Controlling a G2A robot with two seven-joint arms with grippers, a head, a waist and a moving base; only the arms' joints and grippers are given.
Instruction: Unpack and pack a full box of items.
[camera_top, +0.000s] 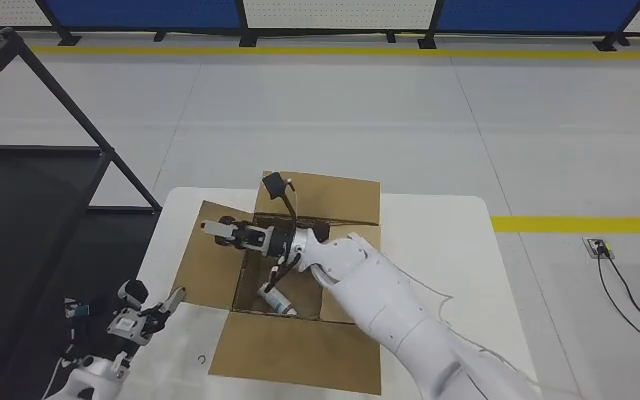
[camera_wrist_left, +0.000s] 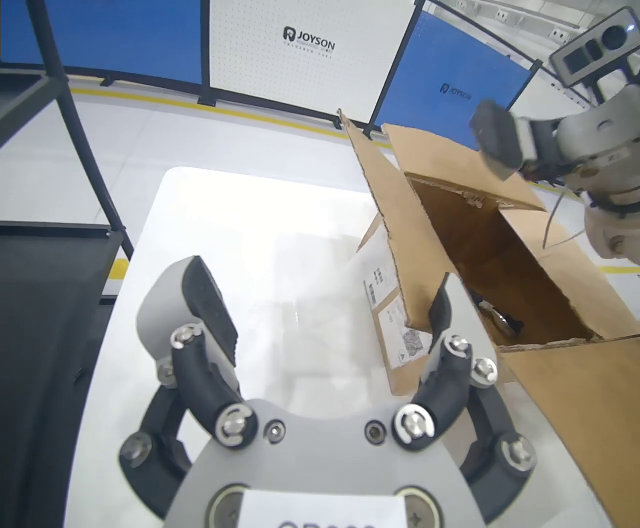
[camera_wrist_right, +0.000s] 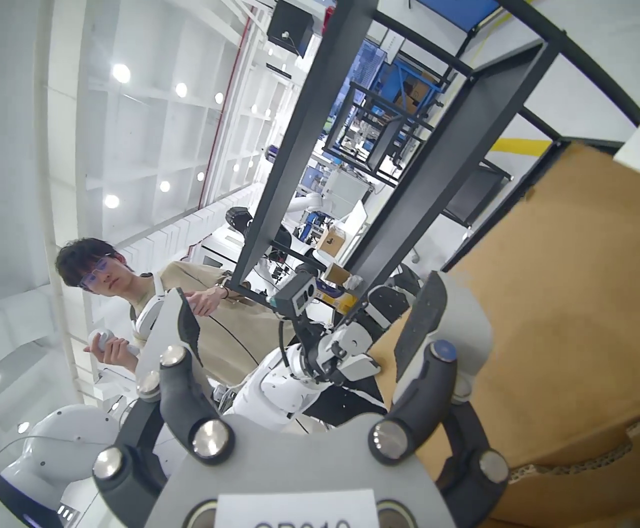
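The right gripper (camera_top: 222, 230), spread and empty over a flap of the open brown cardboard box (camera_top: 330, 200) on the white worktop (camera_top: 440, 230), should descend squarely onto the pale item (camera_top: 277, 300) inside, while the left gripper (camera_wrist_left: 320, 295) hangs spread nearby.

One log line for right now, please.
left end effector: open, empty, over table beside box | right end effector: open, empty, over a flap | box: flaps open, item inside

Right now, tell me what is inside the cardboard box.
One small white-and-dark item lies on the floor of the cardboard box. The right arm hangs over the opening and covers part of it, so anything under it is hidden.
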